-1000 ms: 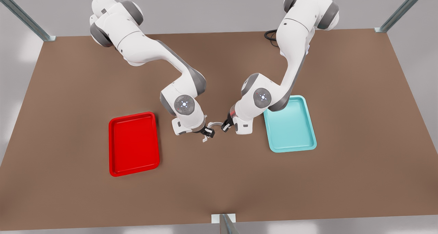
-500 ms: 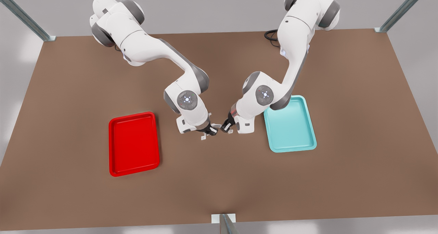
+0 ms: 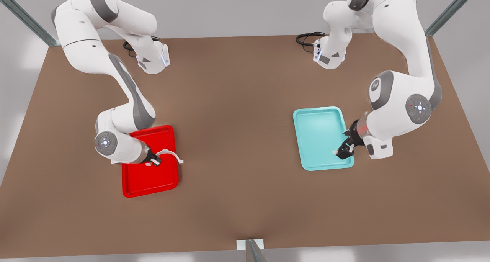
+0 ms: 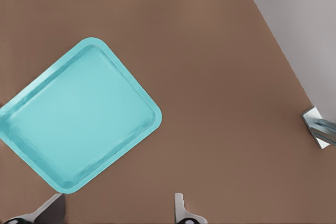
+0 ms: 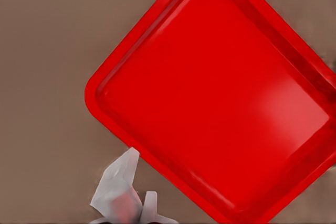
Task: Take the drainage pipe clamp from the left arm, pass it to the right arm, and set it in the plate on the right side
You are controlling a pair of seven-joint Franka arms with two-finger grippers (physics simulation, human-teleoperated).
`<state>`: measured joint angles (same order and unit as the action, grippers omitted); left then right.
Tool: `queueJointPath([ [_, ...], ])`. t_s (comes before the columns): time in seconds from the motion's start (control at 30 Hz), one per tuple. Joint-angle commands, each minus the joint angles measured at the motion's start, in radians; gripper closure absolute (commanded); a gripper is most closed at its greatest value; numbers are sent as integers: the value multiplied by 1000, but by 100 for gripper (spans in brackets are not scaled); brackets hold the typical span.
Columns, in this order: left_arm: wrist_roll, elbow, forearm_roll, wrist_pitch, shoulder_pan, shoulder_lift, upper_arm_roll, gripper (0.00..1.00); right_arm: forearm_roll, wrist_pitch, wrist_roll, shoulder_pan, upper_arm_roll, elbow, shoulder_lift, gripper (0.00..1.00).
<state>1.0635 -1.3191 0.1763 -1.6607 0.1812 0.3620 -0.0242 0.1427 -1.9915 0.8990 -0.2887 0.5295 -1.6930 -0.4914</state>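
The white drainage pipe clamp (image 3: 171,153) hangs over the rim of the red plate (image 3: 145,177) at the front view's left, on the side nearest the table's middle. My right gripper (image 3: 155,161) is shut on one end of it. In the right wrist view part of the clamp (image 5: 118,185) shows just off the plate's (image 5: 220,98) corner. My left gripper (image 3: 343,151) hovers over the teal tray's edge at the front view's right. It is open with nothing between its fingers (image 4: 181,209).
The teal tray (image 3: 319,137) lies at the front view's right, also seen below the left wrist (image 4: 79,119). Black cables (image 3: 306,38) lie by the far arm base. Metal frame posts (image 3: 252,250) stand at the table's edges.
The two arms have swung apart from the table's middle. The right gripper carried the clamp over to the red plate, and the left gripper let go and moved over the teal tray.
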Motion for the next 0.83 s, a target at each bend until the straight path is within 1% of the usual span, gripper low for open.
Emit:
queueJointPath([
  [0.0,-1080,1,-123,156,-48,-51,-5,0,55,0,-647,-58,9,-54,7,79],
  [0.07,-1091,1,-173,179,-45,-74,-2,0,55,-81,-739,-133,10,-136,7,79],
  [0.23,-1090,1,-173,179,-43,-67,-3,0,98,-145,-882,-210,3,-140,-45,79],
  [0.27,-1091,1,-173,179,-43,-66,-3,0,112,-151,-899,-205,1,-140,-44,60],
  [0.3,-1093,1,-173,179,-48,-64,-3,0,118,-161,-891,-196,-3,-139,-42,0],
  [0.33,-1093,1,-173,179,-48,-64,-3,0,121,-159,-893,-172,-32,-137,-30,0],
  [0.37,-1093,1,-173,179,-48,-64,-3,0,121,-151,-896,-156,-40,-134,-6,0],
  [0.4,-1093,0,-172,179,-48,-64,-3,0,120,-144,-897,-98,-86,-136,49,0],
  [0.43,-1091,0,-169,179,-48,-64,-3,0,115,-99,-897,-20,-143,-136,146,0],
  [0.47,-1093,0,-170,179,-48,-64,-3,0,111,-34,-896,20,-155,-102,206,0],
  [0.5,-1093,0,-172,179,-49,-64,-3,0,17,51,-923,174,-322,-31,258,0],
  [0.53,-1093,1,-173,179,-49,-63,-5,0,-98,66,-983,483,-664,-25,387,0],
  [0.57,-1091,1,-175,179,-48,-61,-5,0,-100,166,-991,525,-712,79,396,0],
  [0.6,-1091,1,-175,179,-48,-60,-5,0,-101,321,-970,523,-707,226,361,0],
  [0.63,-1091,1,-175,179,-48,-58,-5,0,-138,381,-947,517,-684,254,338,0],
  [0.67,-1091,1,-175,179,-48,-58,-5,0,-141,395,-936,487,-657,265,317,0],
  [0.7,-1091,1,-175,179,-48,-57,-5,0,-141,441,-933,390,-567,314,310,0],
  [0.73,-1091,1,-175,179,-48,-55,-5,0,-143,468,-927,367,-543,348,297,0],
  [0.8,-1091,1,-175,179,-48,-54,-5,0,-133,456,-922,381,-533,351,283,0],
])
